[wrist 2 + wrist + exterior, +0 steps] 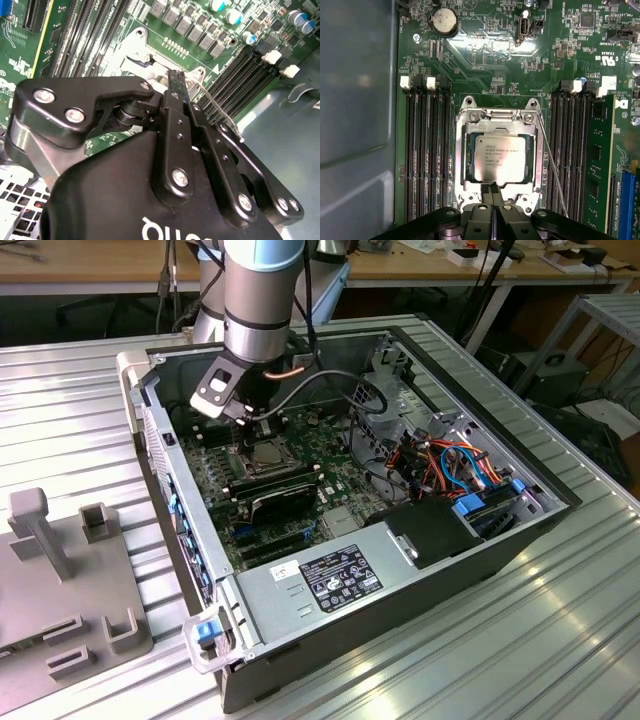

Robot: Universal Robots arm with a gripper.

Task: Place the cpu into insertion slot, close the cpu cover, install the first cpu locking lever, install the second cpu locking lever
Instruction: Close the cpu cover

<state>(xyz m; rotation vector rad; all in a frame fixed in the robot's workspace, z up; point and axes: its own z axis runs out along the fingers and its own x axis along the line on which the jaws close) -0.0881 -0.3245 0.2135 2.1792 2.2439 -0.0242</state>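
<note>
resting flat — cpu [499,158] just beside fingers [486,196]

a: identify the enclosure.
b: open computer case [175,510], lying on a ribbed metal table [480,640]. a green motherboard [215,475] covers its floor.
a: positions, exterior view, clock face centred on the case?
b: power supply [330,580] at 6 o'clock. black expansion card [285,498] at 11 o'clock of that supply. bundle of orange, red and blue cables [450,465] at 3 o'clock. blue latch [207,632] at the 7 o'clock corner. grey fixture [60,580] on the table, 8 to 9 o'clock, apart from the case. wooden benches [100,260] at 12 o'clock.
a: board detail, first wrist view?
b: coin cell [443,21]; empty memory slots [425,150]; one memory module [597,165] seated.
</note>
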